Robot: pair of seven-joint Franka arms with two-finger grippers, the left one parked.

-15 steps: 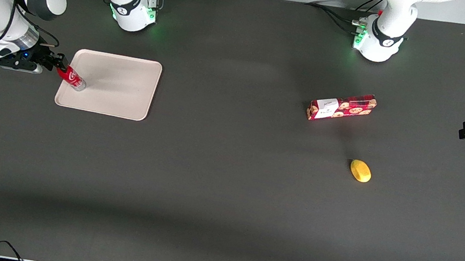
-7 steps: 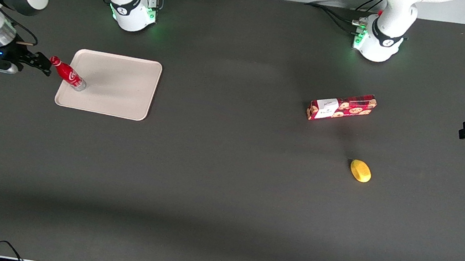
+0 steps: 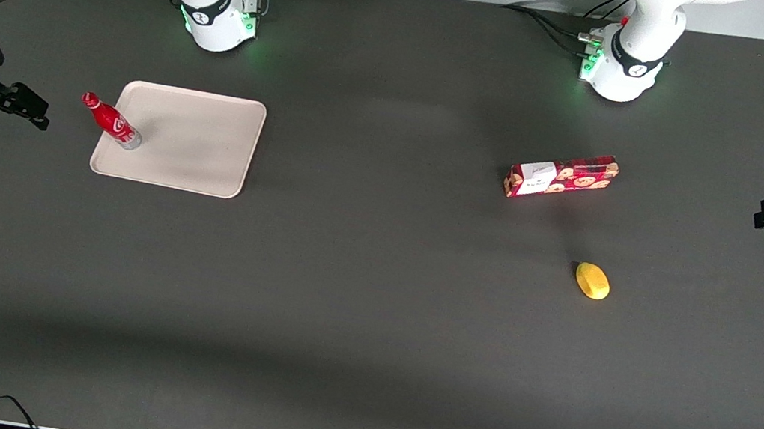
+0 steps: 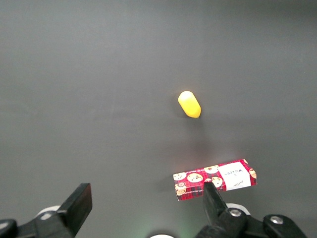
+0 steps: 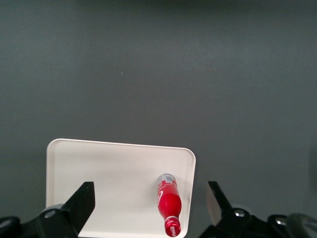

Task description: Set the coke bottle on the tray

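Standing upright on the tray point(image 3: 188, 140) near its edge at the working arm's end, the bottle point(image 3: 110, 121) is free. Well clear of the tray, the gripper point(image 3: 41, 116) hangs with fingers spread apart, holding nothing.

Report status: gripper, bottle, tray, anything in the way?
Gripper open, empty, off the tray's end toward the working arm. Bottle upright on tray, near its edge. Cookie box and yellow object far off toward the parked arm.
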